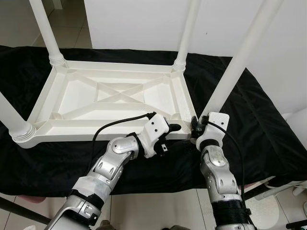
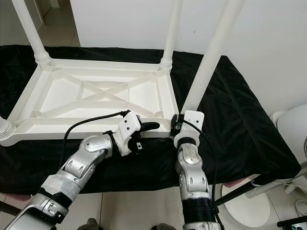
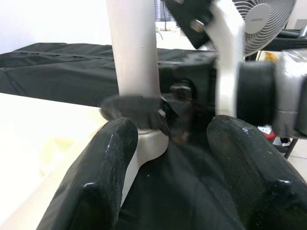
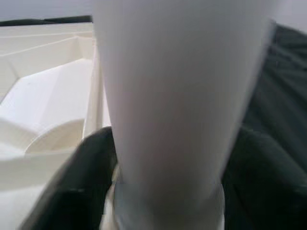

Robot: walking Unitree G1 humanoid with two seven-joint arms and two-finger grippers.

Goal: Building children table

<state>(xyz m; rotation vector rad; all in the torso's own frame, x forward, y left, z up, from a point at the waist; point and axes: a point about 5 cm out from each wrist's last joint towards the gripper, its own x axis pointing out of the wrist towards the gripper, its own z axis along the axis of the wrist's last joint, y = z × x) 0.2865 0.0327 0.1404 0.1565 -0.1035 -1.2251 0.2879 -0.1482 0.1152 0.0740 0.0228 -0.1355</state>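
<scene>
A white plastic children's table (image 1: 72, 91) lies upside down on a black cloth. Three white legs stand up from its corners: far left (image 1: 45, 28), far right (image 1: 188, 28) and near left (image 1: 12, 120). A fourth leg (image 1: 240, 62) stands tilted at the near right corner, its foot at the socket. My right gripper (image 1: 196, 125) is shut on the base of that leg (image 4: 177, 96), with dark fingers (image 4: 81, 187) on both sides. My left gripper (image 1: 170, 132) is open at the table's near rim just left of that corner; one finger (image 3: 100, 172) lies over the rim.
The black cloth (image 1: 259, 129) covers a low surface that ends close in front of me, with tiled floor beyond its near edge. A white wall stands behind. A white fan (image 2: 290, 129) and its round base (image 2: 242, 211) stand on the floor to the right.
</scene>
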